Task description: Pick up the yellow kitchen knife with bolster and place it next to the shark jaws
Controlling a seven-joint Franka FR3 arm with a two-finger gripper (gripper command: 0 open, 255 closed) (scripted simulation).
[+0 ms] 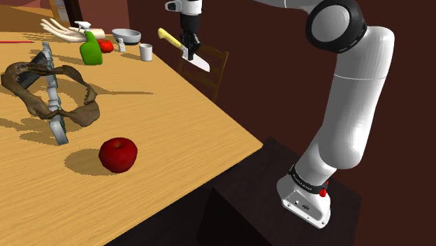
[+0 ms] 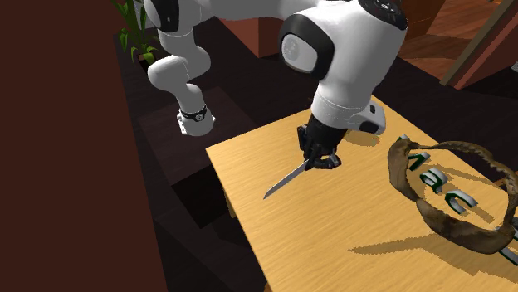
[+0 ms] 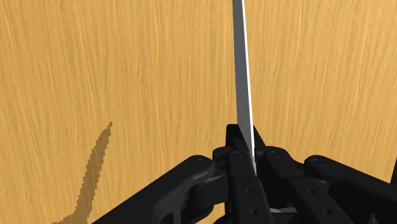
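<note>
While the gripper (image 1: 189,47) hung above the table (image 1: 175,119) near its edge, its 2 fingers were pinched on the knife (image 1: 168,37) about where the yellow handle met the grey blade. The knife was in the air, clear of the wood, and slanted with its tip lower than its handle. The shark jaws (image 1: 49,91) lay well apart from it, further along the table, with a red apple (image 1: 117,154) near them on the stand's side.

In the wrist view the blade (image 3: 242,76) ran straight out from between the fingers, which clasped only its thin base. That narrow hold looked like the main hazard: a quick swing toward the jaws could let the knife pivot or slide in the grip. Because the tip pointed down, a descent without levelling would probably drive it into the wood first. A low path might also clip the apple or nudge the jaws out of place.
</note>
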